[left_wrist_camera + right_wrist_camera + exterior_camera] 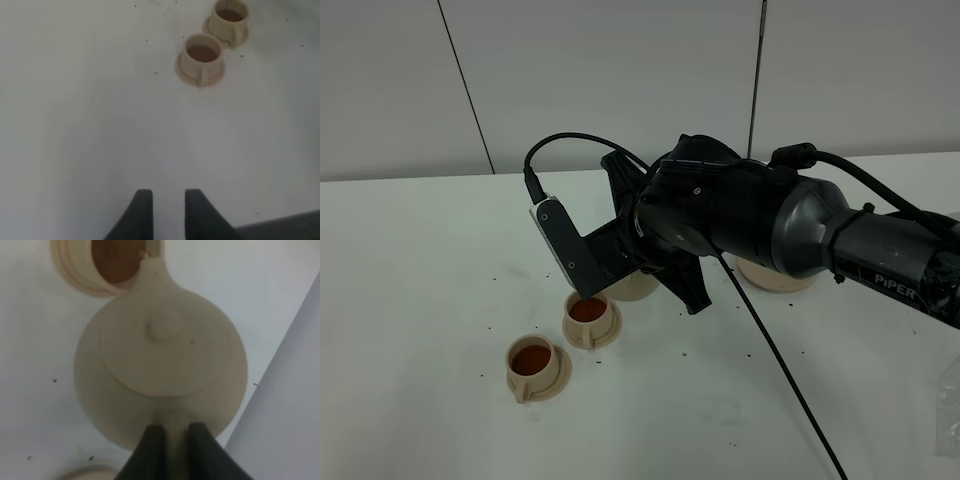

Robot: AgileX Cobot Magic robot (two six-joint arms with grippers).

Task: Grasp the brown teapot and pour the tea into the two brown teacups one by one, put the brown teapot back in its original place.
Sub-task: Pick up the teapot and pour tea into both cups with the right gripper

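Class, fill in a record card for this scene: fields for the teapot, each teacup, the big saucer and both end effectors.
Brown teapot: gripped at handle, spout over farther teacup
Farther teacup: holds reddish tea
Nearer teacup: holds reddish tea
Large saucer: partly hidden behind right arm
Right end effector: shut on teapot handle
Left end effector: open, empty

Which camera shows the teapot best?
The right wrist view: the brown teapot fills it, with lid, knob and spout clear. The exterior high view shows only a sliver under the arm; the left wrist view shows none of it.
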